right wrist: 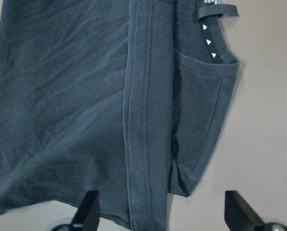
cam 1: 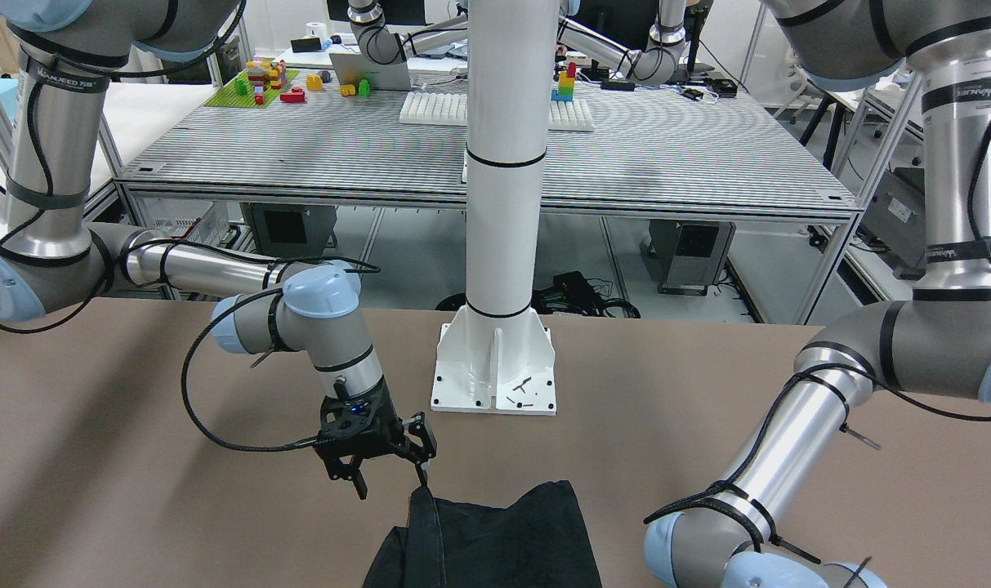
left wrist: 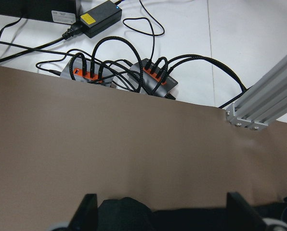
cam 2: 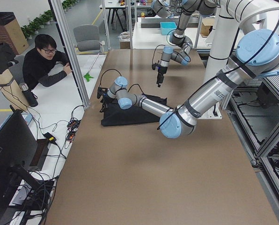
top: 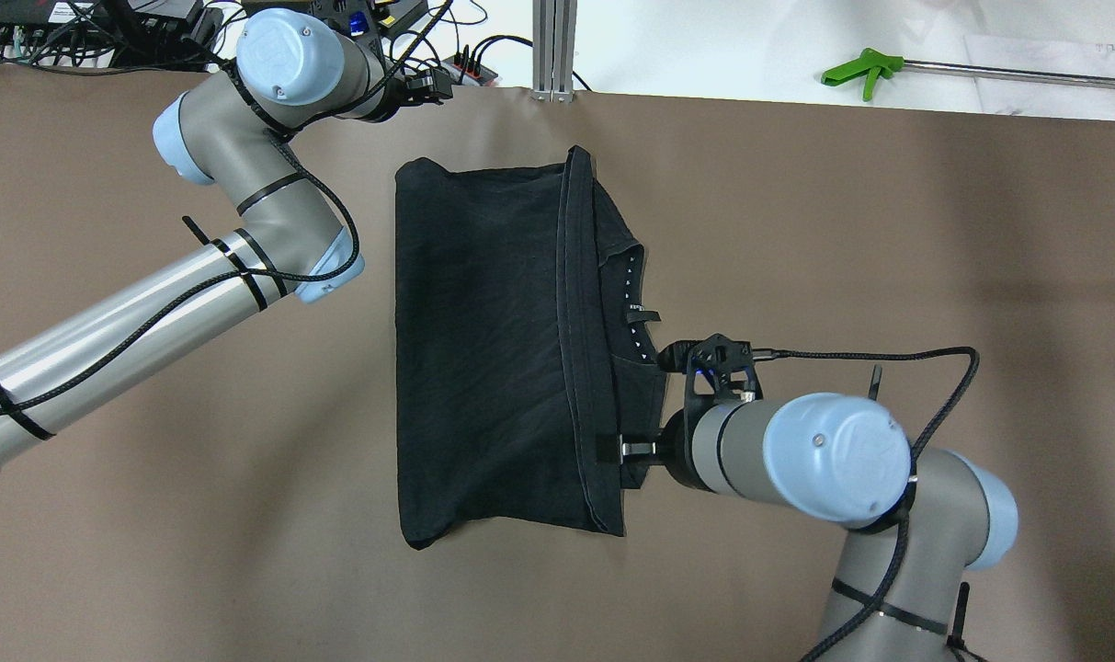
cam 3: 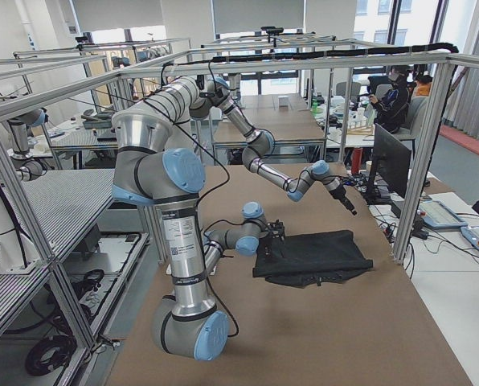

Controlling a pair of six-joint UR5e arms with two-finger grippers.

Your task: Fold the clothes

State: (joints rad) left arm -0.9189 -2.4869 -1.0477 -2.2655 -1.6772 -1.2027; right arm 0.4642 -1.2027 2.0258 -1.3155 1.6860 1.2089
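Beneath spread right end effector [right wrist: 163,214]: black garment [right wrist: 61,96].

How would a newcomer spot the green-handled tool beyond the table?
In the overhead view, take the brown table and follow its far edge toward the robot's right, past the black garment. Just beyond that edge, on the white surface, lies the green-handled tool: a thin metal rod ending in a bright green grip, the only green thing there, beside a white sheet.

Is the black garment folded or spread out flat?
Folded. The black soft fabric garment lies doubled: a hemmed edge crosses its top layer, with the neckline showing beyond.
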